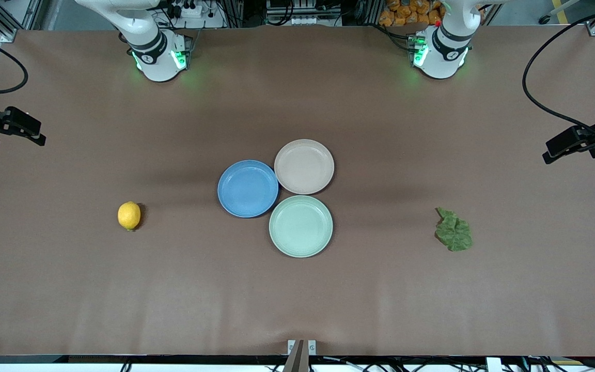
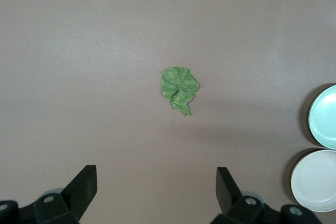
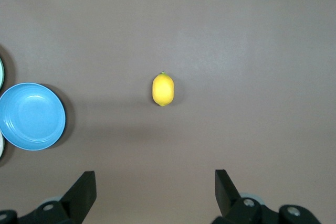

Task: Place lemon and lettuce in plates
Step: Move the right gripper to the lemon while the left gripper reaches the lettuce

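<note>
**A:** Where does everything sit?

**B:** The lemon lies on the surface toward the right arm's end, well apart from the plates. The lettuce lies flat toward the left arm's end. The blue plate and the beige plate touch at mid-surface, both bare, with a mint plate nearer the camera.

**A:** And the arms?

**B:** The right gripper hangs high over the surface by the lemon, jaws spread wide, holding nothing. The left gripper is likewise high near the lettuce, jaws wide and empty.

**A:** How to pick well?

**B:** I'd centre over the lemon and close across its narrow waist so it can't roll. For the lettuce, descend right to the surface and pinch a raised crinkle. Skip the mint plate.
</note>
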`<state>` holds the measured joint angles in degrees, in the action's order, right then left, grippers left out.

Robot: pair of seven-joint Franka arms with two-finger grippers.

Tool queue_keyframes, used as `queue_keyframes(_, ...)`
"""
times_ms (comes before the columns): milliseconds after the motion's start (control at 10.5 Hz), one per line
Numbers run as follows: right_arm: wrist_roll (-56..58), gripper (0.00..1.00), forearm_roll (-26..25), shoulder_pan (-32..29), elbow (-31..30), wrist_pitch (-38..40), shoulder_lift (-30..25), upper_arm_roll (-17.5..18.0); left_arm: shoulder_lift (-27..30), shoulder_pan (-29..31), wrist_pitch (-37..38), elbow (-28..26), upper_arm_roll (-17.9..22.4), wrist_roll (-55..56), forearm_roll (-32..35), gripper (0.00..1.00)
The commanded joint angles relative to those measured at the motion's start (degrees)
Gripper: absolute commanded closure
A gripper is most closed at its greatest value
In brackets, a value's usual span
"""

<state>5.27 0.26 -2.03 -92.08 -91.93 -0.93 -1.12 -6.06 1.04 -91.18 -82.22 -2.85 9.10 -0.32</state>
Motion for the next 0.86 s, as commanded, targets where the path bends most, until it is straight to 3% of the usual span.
queue_keyframes(0, 0.00, 0.00, -0.43, -0.35, -0.56, -0.09, -0.92, 0.33, -0.27, 0.02, 0.57, 1.10, 0.31, -0.92, -1.18, 0.00)
queue_keyframes(476, 0.00, 0.00, -0.61, -0.35, -1.17, -0.88, -0.75, 0.16, -0.27, -0.07, 0.57, 1.10, 0.22, -0.92, -1.26, 0.00)
queue_keyframes(762, 0.09, 0.00, -1.05, -1.22, -7.13, -7.62, -0.13, -0.11, -0.27, -0.07, 0.57, 1.10, 0.22, -1.01, -1.26, 0.00)
